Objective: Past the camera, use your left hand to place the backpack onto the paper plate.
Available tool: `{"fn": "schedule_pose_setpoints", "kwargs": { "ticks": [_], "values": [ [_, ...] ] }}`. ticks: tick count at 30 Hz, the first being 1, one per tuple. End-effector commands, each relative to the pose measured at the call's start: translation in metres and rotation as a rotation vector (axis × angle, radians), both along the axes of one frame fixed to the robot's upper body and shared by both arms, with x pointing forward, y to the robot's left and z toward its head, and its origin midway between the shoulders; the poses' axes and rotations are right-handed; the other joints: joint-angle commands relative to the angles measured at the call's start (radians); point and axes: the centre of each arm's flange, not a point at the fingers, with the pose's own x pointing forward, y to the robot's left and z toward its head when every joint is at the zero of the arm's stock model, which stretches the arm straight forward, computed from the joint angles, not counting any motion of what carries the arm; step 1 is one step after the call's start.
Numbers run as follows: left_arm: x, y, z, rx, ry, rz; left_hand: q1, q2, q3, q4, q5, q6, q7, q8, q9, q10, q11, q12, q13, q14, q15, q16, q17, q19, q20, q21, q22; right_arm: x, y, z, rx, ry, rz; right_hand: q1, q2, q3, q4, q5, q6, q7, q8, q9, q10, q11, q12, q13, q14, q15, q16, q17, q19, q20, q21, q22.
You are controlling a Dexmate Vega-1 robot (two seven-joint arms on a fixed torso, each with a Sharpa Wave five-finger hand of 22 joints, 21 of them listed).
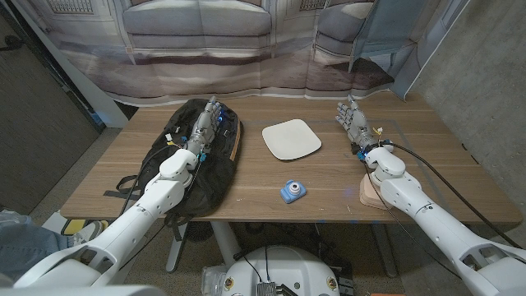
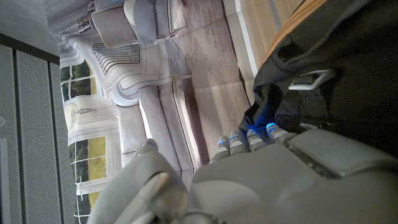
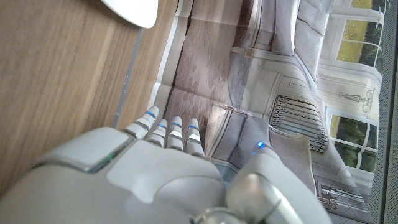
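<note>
- My left hand (image 1: 207,125) sits over the backpack (image 1: 197,160), fingers reaching toward its far end. They're open, not clamped on fabric; the left wrist view shows fingertips (image 2: 249,140) at a dark fold, no clear grip.
- Backpack lies flat at 9 o'clock on the surface (image 1: 329,185), black with a tan edge, long axis running away from me.
- Plate (image 1: 291,139) is at 12 o'clock, just beside the backpack's far right corner, not touching.
- Camera (image 1: 291,191), small and blue, is at 6 o'clock, nearer me than the plate.
- Right hand (image 1: 353,119) stands at 2 o'clock, fingers apart and pointing forward, holding nothing.
- Risks, my judgement:
  - The bag is limp, so a weak pinch likely slips or lifts only a flap.
  - The bag looks far bigger than the plate, so it'll overhang; dragging it in could shove the plate off target.
  - The loose strap (image 1: 123,187) at 8 o'clock may snag my forearm or trail behind.
  - A low swing could clip the camera.
- Count: one backpack, one plate, one camera, two hands.
</note>
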Motion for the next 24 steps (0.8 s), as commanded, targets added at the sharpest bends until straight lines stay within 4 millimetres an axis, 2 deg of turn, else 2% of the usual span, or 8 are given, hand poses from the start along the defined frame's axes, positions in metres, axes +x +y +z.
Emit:
{"fn": "schedule_pose_setpoints", "kwargs": {
  "ticks": [1,10,15,17,24],
  "values": [
    [-0.001,0.001,0.005,0.009,0.009,0.008,0.01,0.002,0.007,0.0,0.006,-0.005,0.002,0.006,0.002,-0.008,-0.001,0.007,0.003,-0.007,-0.001,0.006,0.003,-0.025,0.002,0.007,0.003,0.002,0.003,0.001,0.005,0.003,0.0,0.01,-0.001,0.006,-0.001,0.007,0.013,-0.001,0.004,0.003,0.003,0.006,0.004,0.002,0.0,0.001,0.004,0.002,0.008,-0.017,0.005,0.003],
    [-0.004,-0.002,0.007,0.028,0.006,0.004,0.013,0.006,0.007,-0.001,0.008,-0.003,0.003,0.005,0.002,-0.006,-0.001,0.006,0.003,-0.005,-0.001,0.005,0.003,-0.026,0.002,0.006,0.003,-0.001,0.004,-0.001,-0.007,0.004,-0.012,0.014,0.0,0.005,-0.004,0.005,0.017,-0.002,0.004,0.003,0.008,0.009,0.005,0.002,0.003,0.001,0.002,0.002,0.01,-0.017,0.002,0.003],
    [-0.009,0.002,0.013,0.076,0.007,0.077,0.015,0.01,0.008,-0.002,0.009,0.001,0.002,0.006,0.002,0.0,-0.006,0.008,0.003,0.0,-0.001,0.007,0.003,-0.024,0.002,0.007,0.003,-0.001,0.006,-0.004,-0.005,0.007,-0.017,0.015,0.0,0.005,-0.005,0.005,0.017,-0.001,0.002,0.003,0.011,0.01,0.005,0.002,0.004,0.001,0.001,0.002,0.011,-0.017,0.001,0.003],
    [-0.008,0.004,0.013,0.034,0.004,0.012,0.017,0.012,0.008,-0.003,0.01,0.006,0.0,0.007,0.002,0.007,-0.011,0.01,0.003,0.005,-0.005,0.008,0.003,-0.021,0.001,0.008,0.003,-0.002,0.007,-0.005,-0.02,0.008,-0.017,0.015,0.0,0.004,-0.005,0.004,0.018,-0.001,0.002,0.003,0.012,0.011,0.005,0.002,0.005,0.002,0.001,0.002,0.012,-0.017,0.0,0.003],
    [-0.014,0.013,0.017,0.044,-0.018,0.022,0.022,0.019,0.009,-0.005,0.012,0.016,-0.003,0.009,0.002,0.015,-0.024,0.01,0.003,0.013,-0.011,0.008,0.002,-0.017,-0.002,0.01,0.003,-0.003,0.012,-0.007,-0.024,0.016,-0.025,0.017,0.0,0.003,-0.007,0.003,0.019,-0.003,0.001,0.003,0.014,0.01,0.004,0.002,0.007,0.003,0.0,0.002,0.012,-0.015,-0.002,0.004]
  ]
}}
